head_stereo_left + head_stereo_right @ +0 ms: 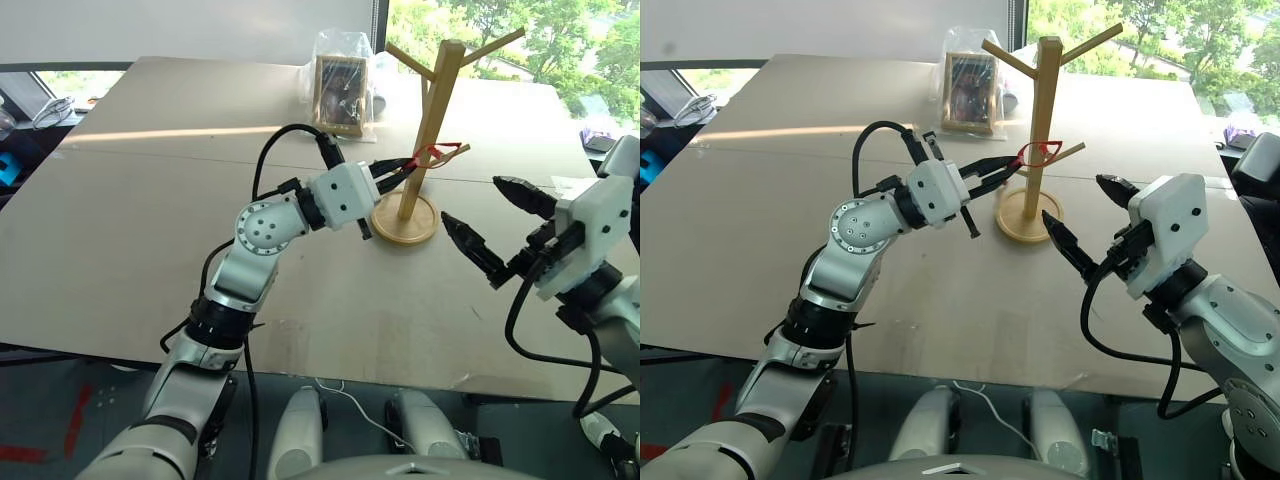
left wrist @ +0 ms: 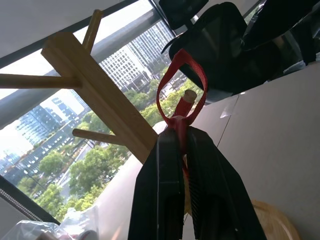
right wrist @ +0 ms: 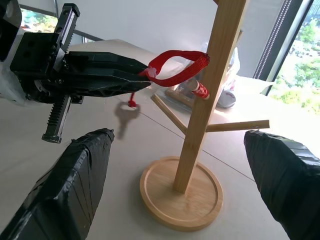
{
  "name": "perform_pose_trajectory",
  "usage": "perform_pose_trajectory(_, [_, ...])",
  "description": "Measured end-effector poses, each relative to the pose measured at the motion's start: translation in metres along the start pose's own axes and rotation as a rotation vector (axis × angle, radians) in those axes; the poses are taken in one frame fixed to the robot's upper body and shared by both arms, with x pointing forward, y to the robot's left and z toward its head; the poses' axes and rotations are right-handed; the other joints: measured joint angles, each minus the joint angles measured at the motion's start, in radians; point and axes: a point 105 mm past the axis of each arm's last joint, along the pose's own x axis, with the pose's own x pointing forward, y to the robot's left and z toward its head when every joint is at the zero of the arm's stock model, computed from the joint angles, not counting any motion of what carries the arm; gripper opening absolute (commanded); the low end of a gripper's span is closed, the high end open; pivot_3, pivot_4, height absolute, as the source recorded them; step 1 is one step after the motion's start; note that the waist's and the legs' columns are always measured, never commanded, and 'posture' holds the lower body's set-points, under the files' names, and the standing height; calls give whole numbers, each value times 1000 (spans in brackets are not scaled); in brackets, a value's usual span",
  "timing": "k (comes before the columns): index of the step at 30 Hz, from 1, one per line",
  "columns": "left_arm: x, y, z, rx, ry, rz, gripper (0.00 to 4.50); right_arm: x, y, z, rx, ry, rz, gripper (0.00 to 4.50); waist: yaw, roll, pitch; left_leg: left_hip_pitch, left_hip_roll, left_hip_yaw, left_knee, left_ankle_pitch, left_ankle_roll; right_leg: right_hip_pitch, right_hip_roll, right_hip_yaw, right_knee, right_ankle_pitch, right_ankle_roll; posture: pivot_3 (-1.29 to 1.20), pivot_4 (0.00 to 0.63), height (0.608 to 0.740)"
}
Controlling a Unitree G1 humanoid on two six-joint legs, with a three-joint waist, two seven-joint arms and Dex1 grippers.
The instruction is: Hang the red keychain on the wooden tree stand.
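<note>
The left gripper (image 1: 398, 170) had its fingers clamped on the red keychain (image 3: 177, 67), whose loop was around the tip of a low peg of the wooden tree stand (image 1: 428, 120) on the tabletop (image 1: 140, 200). The hanging step was nearly finished; next, the loop probably needed sliding further on before release. The right gripper (image 1: 490, 225) waited beside, fingers apart

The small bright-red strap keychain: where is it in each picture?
Left eye: red strap keychain right of centre, beside the pale wooden tree stand.
Right eye: just above centre.
Left wrist: upper middle.
Right wrist: upper middle.
Shared landmark: the stand's pole.
</note>
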Motion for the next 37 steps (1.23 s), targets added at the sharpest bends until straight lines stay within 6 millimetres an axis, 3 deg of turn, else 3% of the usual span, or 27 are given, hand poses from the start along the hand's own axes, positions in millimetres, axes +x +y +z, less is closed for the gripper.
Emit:
perform_pose_trajectory(13, [10,-7,-21,81,68,-31,35,-2,-1,-2,12,25,-25,4500,0,0,0,0,0,0,0,0,0,0,0,0,0,0,0,0,150,740])
perform_pose_trajectory(17, [10,-6,-22,82,73,-16,1339,-2,-1,-1,11,20,-21,4500,1,0,0,0,0,0,0,0,0,0,0,0,0,0,0,0,150,740])
perform_pose_trajectory(23, [5,-3,-28,-24,109,3,4092,-2,1,-1,3,24,8,4500,-1,0,0,0,0,0,0,0,0,0,0,0,0,0,0,0,150,740])
perform_pose_trajectory(24, [2,-2,-29,-59,118,9,4462,-2,2,-2,1,29,17,4500,-2,0,0,0,0,0,0,0,0,0,0,0,0,0,0,0,150,740])
perform_pose_trajectory(30, [-39,6,-37,-355,227,-41,4462,5,-14,-8,-22,72,68,4500,-5,0,0,0,0,-1,1,0,0,0,0,-1,1,0,0,0,150,740])
perform_pose_trajectory(34, [-94,32,-42,-620,399,-60,4462,6,-25,-16,-35,148,156,4500,-9,1,1,0,1,-1,0,0,0,0,0,-1,0,0,0,0,150,740])
perform_pose_trajectory(37, [-118,47,-35,-692,441,-59,4462,5,-32,-24,-11,196,200,4500,-2,0,1,0,0,-1,0,0,0,0,0,-1,-1,0,0,0,150,740])
